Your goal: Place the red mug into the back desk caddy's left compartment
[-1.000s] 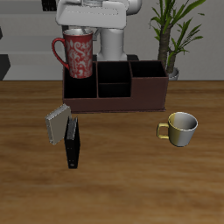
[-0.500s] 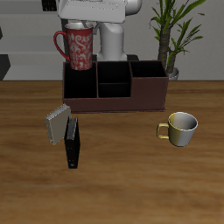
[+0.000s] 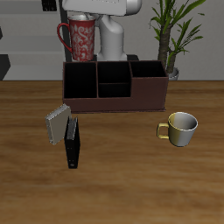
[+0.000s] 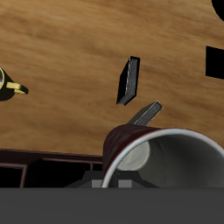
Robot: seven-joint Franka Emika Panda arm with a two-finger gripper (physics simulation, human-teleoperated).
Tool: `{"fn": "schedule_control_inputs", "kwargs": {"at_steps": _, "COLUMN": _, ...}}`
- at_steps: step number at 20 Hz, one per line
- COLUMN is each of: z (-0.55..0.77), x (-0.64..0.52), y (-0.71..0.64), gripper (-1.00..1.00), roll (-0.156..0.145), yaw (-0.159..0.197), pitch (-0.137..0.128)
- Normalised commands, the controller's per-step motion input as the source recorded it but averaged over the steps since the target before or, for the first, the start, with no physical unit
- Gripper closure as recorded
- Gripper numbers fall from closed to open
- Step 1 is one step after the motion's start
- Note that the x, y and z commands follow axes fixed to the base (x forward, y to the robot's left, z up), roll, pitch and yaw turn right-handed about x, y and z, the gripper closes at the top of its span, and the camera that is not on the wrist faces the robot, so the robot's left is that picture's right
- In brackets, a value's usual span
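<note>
Exterior view, upper left: red mug [image 3: 80, 40] hangs upright, clear above the left compartment [image 3: 80, 80] of the back desk caddy [image 3: 115, 85], clamped at its rim by the gripper [image 3: 81, 17]. Centre left: grey book [image 3: 58, 123], black book [image 3: 72, 145]. Lower right: yellowish mug [image 3: 180, 128]. Wrist view alone shows the red mug's grey-white inside [image 4: 166, 162]; finger contact hidden there.

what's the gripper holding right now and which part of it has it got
The gripper holds the red mug up above the back desk caddy, apparently by its rim; the exact contact is hidden.
</note>
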Motion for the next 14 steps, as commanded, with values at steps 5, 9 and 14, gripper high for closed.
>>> {"fn": "schedule_control_inputs", "kwargs": {"at_steps": 5, "z": 0.00, "x": -0.22, "y": -0.10, "gripper": 1.00, "roll": -0.033, "yaw": -0.007, "pitch": 0.014}}
{"fn": "schedule_control_inputs", "kwargs": {"at_steps": 9, "z": 0.00, "x": -0.27, "y": -0.15, "gripper": 1.00, "roll": -0.030, "yaw": -0.021, "pitch": 0.001}}
{"fn": "schedule_control_inputs", "kwargs": {"at_steps": 14, "z": -0.07, "x": -0.27, "y": -0.08, "gripper": 1.00, "roll": -0.015, "yaw": 0.020, "pitch": 0.019}}
